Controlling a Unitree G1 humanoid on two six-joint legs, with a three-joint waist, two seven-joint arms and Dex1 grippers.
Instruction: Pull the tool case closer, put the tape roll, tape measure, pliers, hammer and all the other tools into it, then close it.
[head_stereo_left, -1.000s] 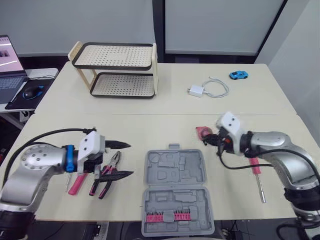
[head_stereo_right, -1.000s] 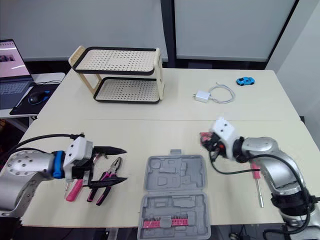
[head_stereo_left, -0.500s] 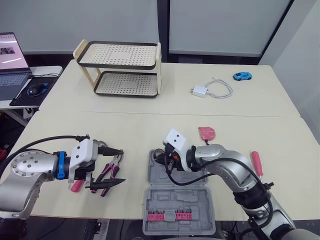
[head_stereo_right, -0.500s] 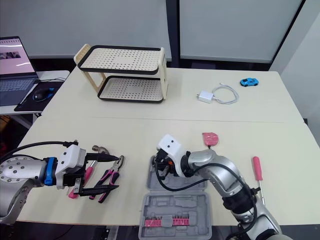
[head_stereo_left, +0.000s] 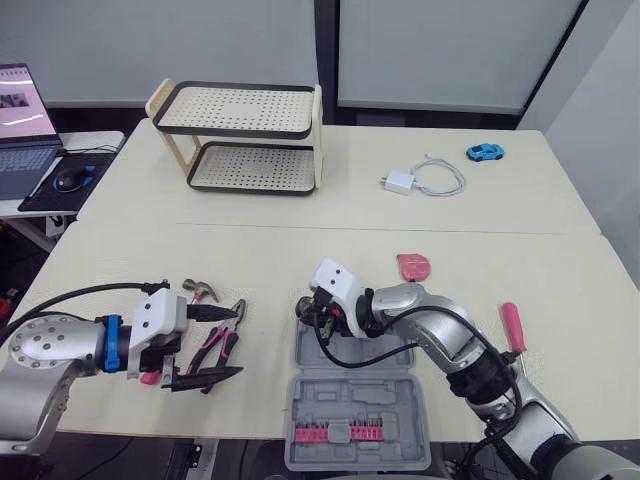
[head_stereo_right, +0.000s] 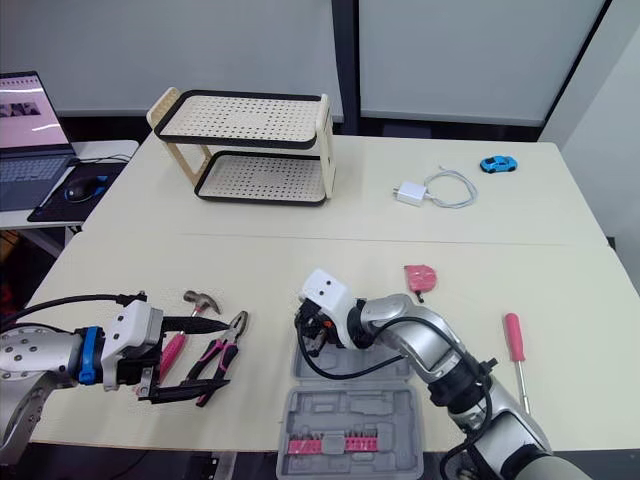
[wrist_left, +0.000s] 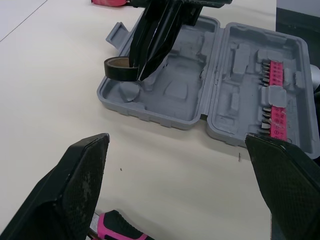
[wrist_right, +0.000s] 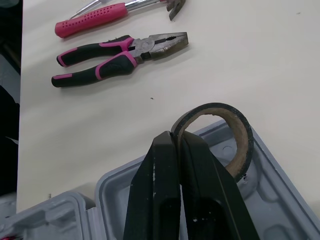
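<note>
"Holding anything, that right gripper (wrist_right: 176, 136)?"
"Yes. Its fingers are pinched together on the rim of the black tape roll (wrist_right: 243, 131), at the far left corner of the open grey tool case (head_stereo_left: 350, 395), which lies by the table's front edge."
"And the left gripper (wrist_left: 177, 142)?"
"Spread wide, gripping nothing, above the pliers (wrist_right: 120, 52) and hammer (wrist_right: 95, 17) near the table's front left corner. The pink tape measure (head_stereo_left: 414, 266) lies just beyond the case's far right corner; the screwdriver (head_stereo_left: 512, 325) lies toward the table's right edge."
</note>
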